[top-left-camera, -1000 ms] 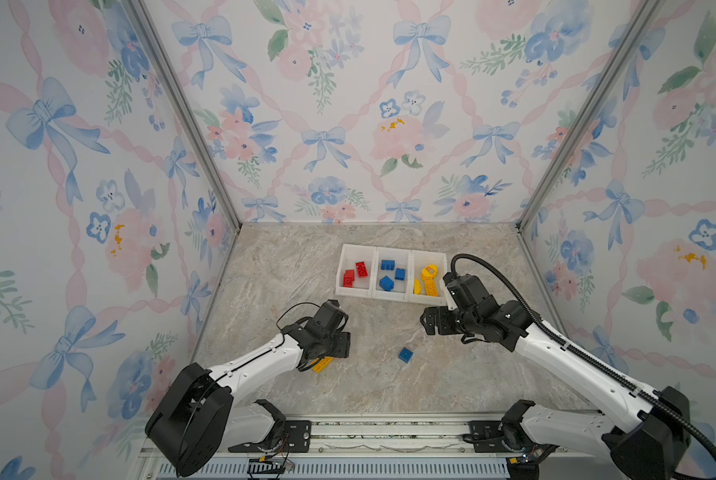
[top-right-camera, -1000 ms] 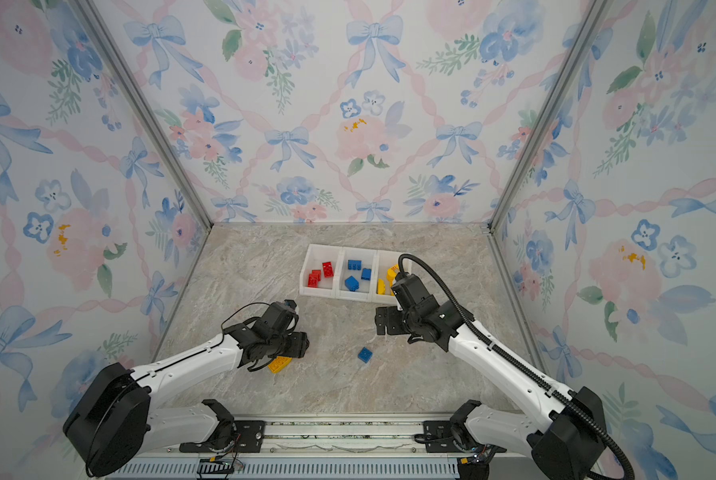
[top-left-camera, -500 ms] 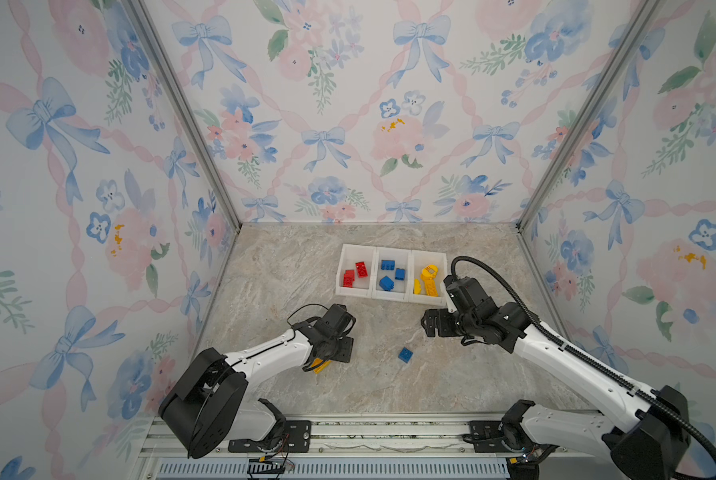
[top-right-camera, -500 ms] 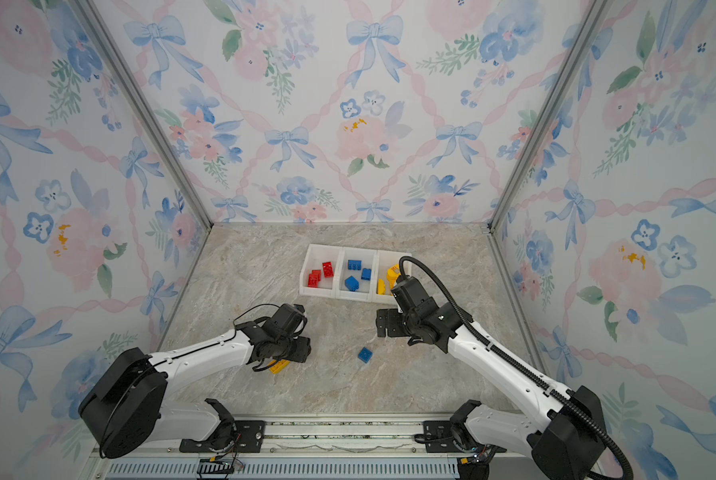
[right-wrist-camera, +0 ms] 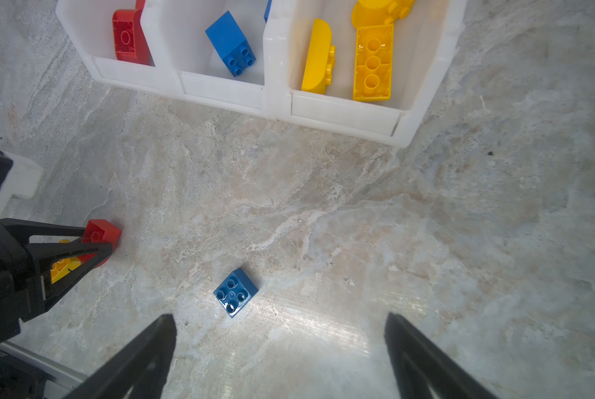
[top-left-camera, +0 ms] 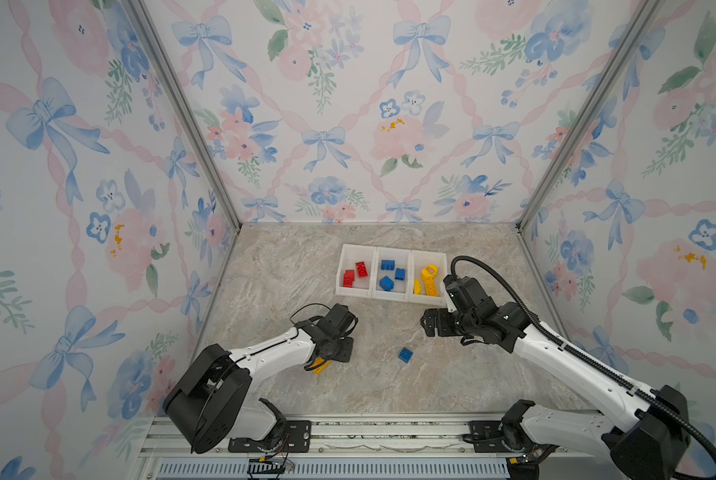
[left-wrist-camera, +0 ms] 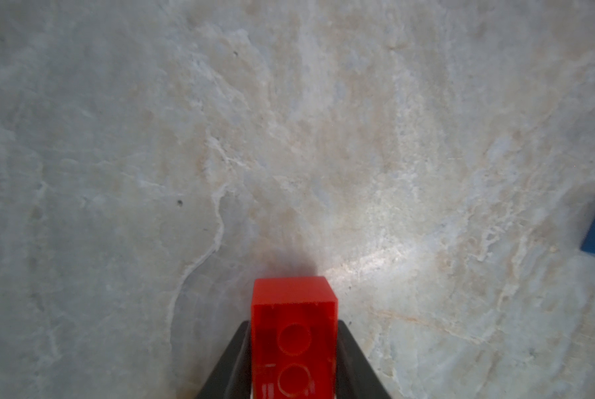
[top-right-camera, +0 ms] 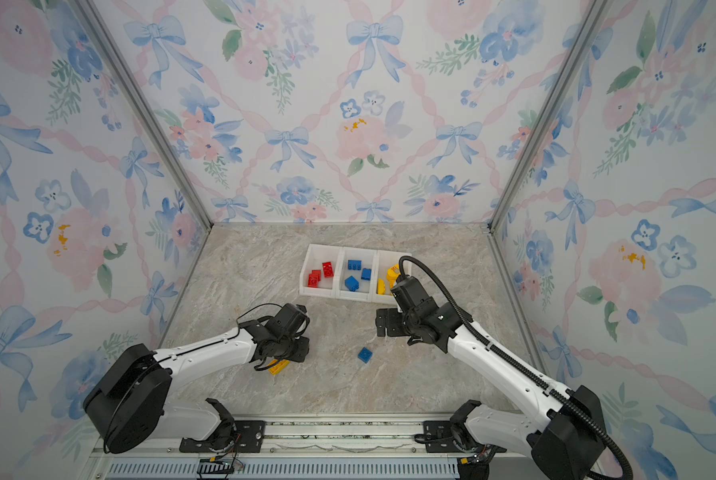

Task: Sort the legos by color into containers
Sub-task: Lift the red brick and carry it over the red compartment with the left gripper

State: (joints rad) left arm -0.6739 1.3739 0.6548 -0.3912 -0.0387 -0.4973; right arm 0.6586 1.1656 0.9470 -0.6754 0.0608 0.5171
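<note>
Toward the front left of the grey-beige marbled tabletop: left gripper, lowered close to the surface, jaws drawn in tight against both long sides of a small red oblong plastic brick. Long axis of that brick in line with the black fingers, far end poking out past the fingertips, hollow underside with its round tubes turned to the left wrist camera. Hidden under the gripper in both top views. Seen from the right wrist view as a red end at table level, though hard to tell whether resting or just lifted. Just beside it, partly under the same gripper, a yellow oblong studded brick flat on the table, lying on a slant in both top views.

Between the two arms, nearer the front edge, a small blue square four-stud brick, studs up, alone. Farther back and to the right of it, right gripper spread wide, holding nothing, hanging close to the front of three joined white plastic bins. Sorted inside: red bricks in the left bin, blue bricks in the middle, yellow pieces in the right.
</note>
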